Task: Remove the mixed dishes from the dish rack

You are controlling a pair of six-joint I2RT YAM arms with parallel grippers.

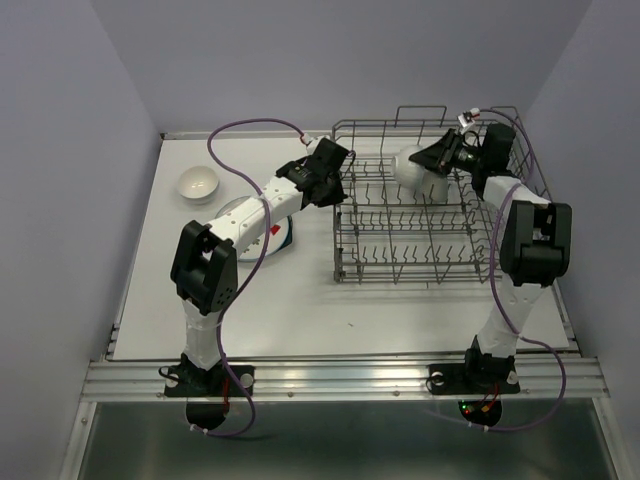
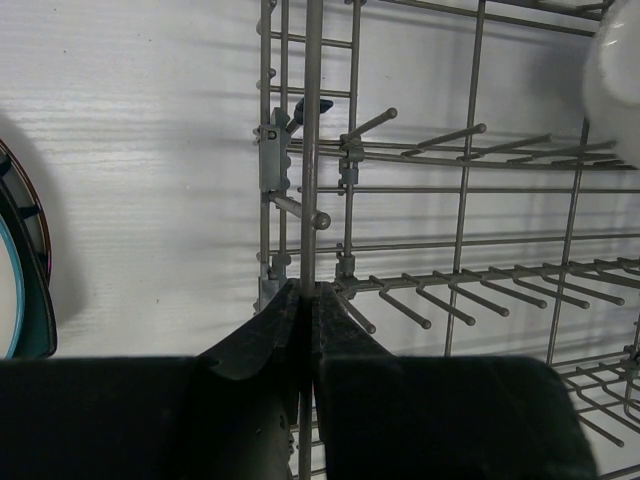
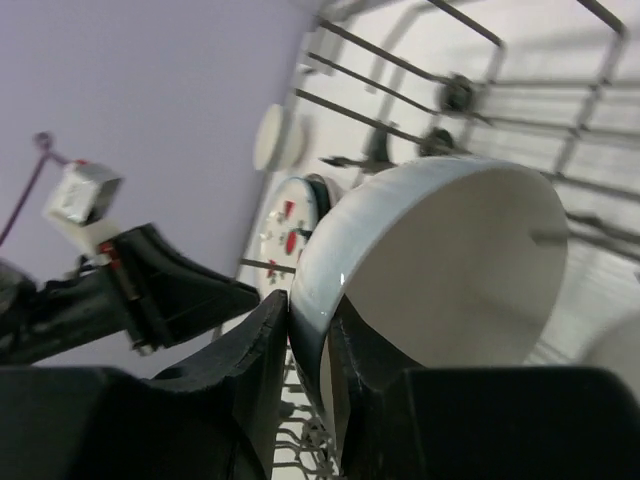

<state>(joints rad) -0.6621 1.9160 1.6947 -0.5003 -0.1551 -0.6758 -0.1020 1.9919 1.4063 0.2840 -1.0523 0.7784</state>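
Black fingers (image 3: 250, 350) of the right tool (image 3: 308, 325) are pinching the rim of a small white bowl (image 3: 450, 270), tilted inside the dish rack (image 1: 420, 250) at the top view's upper right, while the left tool (image 2: 308, 300) is clamping the rack's left edge wire, seemingly steadying it.

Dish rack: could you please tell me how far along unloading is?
Done: a white bowl and stacked plates sit on the table. In hand: the right gripper pinches a second bowl's rim above the rack, while the left gripper clamps a rack wire. Left: setting that bowl down and unloading another white bowl still in the rack.
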